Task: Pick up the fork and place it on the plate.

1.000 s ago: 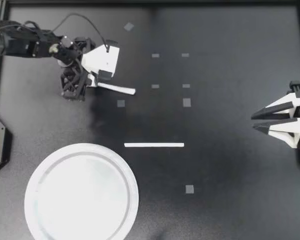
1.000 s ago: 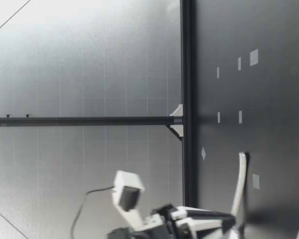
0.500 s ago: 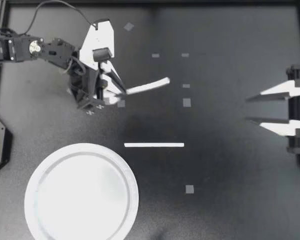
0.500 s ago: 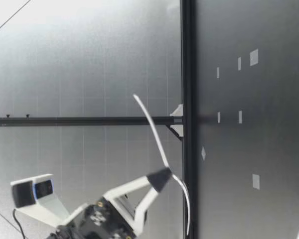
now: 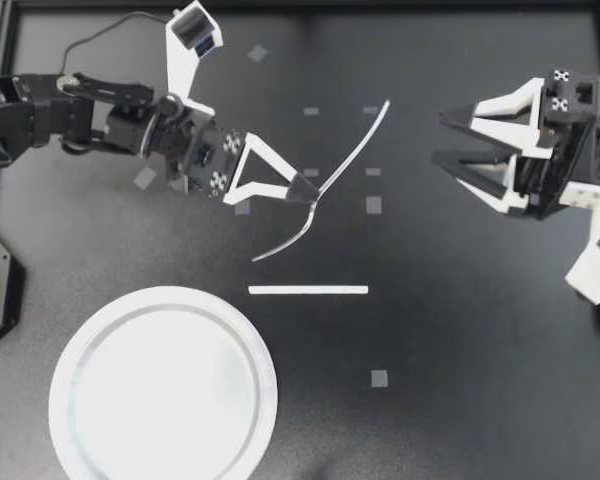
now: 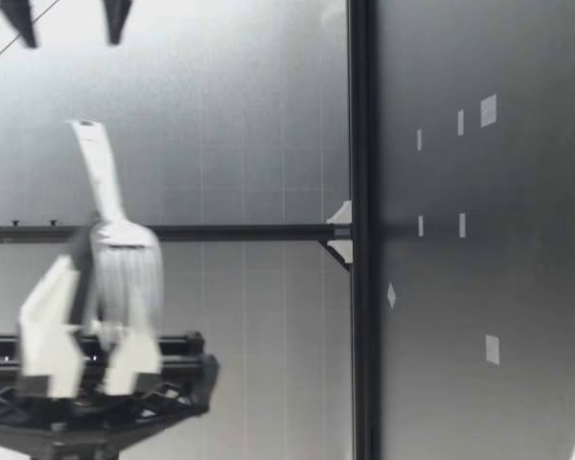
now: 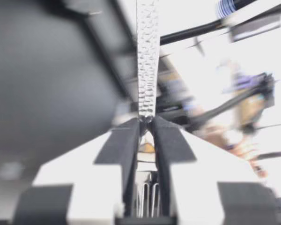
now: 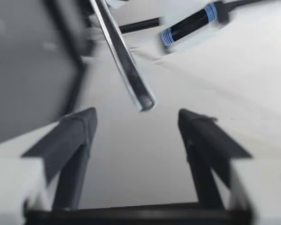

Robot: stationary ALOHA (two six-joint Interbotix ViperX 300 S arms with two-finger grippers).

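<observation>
Over the black desk point(image 5: 460, 380), your left hand point(image 5: 310, 188) is clenching the fork point(image 5: 352, 148) at its neck, aloft, handle pointing toward your right hand point(image 5: 440, 138), which is hanging released. The plate point(image 5: 160, 390) is sitting on your left arm's side.

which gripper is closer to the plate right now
Left. My left gripper, shut on the fork, is up over the table's middle, beyond the plate's rim; my right gripper, open, is farther off at the right side, by the fork's handle end.
</observation>
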